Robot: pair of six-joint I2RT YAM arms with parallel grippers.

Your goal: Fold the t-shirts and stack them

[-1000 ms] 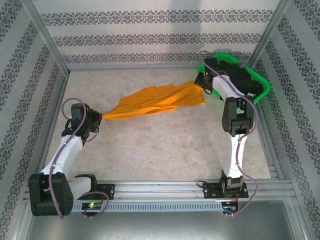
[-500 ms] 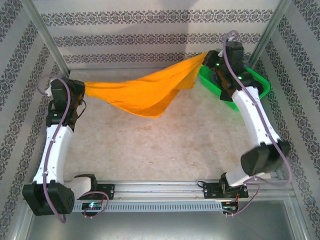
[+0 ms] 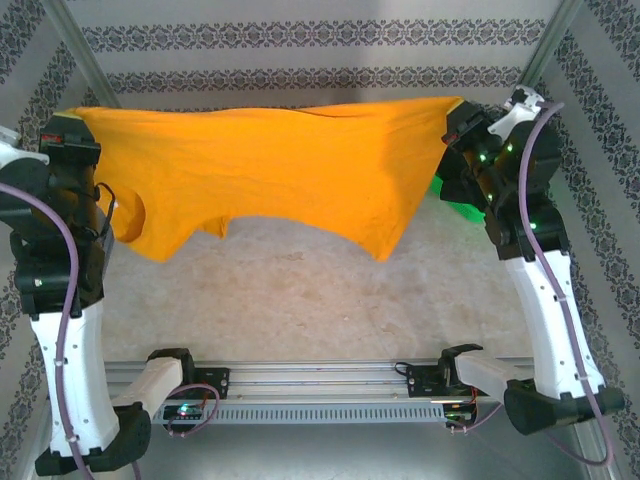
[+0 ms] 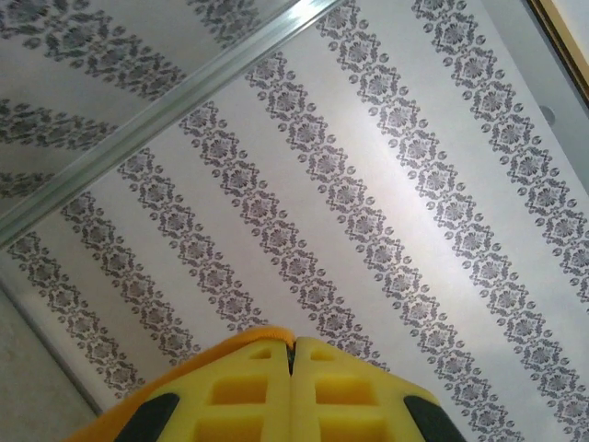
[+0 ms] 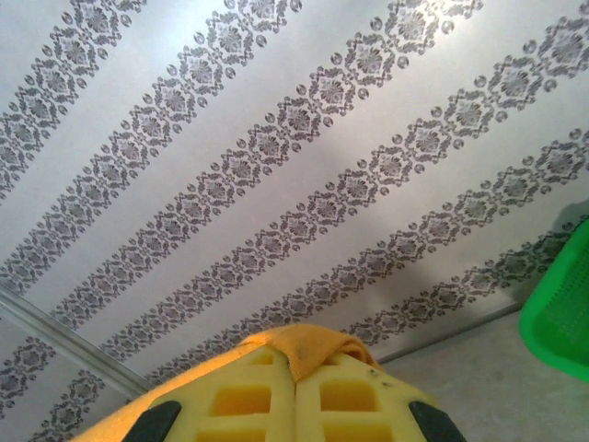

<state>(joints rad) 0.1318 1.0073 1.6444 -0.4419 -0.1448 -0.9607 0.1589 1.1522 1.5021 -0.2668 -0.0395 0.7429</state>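
The bright orange t-shirt (image 3: 290, 170) hangs stretched wide in the air between both arms, well above the table, its lower edge and one sleeve drooping. My left gripper (image 3: 78, 122) is shut on its left top corner. In the left wrist view the yellow fingers (image 4: 248, 387) press together with an orange cloth edge (image 4: 241, 339) over their tips. My right gripper (image 3: 452, 108) is shut on the right top corner. A fold of orange cloth (image 5: 317, 345) bulges between the right wrist's fingertips (image 5: 354, 396). The black t-shirts are mostly hidden from view.
The green plastic basket (image 3: 462, 208) stands at the back right, mostly behind the right arm, and its corner (image 5: 561, 318) shows in the right wrist view. Patterned walls (image 3: 320, 60) enclose the marbled table (image 3: 330, 300). A metal rail (image 3: 320, 375) runs along the near edge.
Both arms have risen and spread apart, lifting the orange t-shirt off the table from a bunched strip into a wide, taut hanging sheet.
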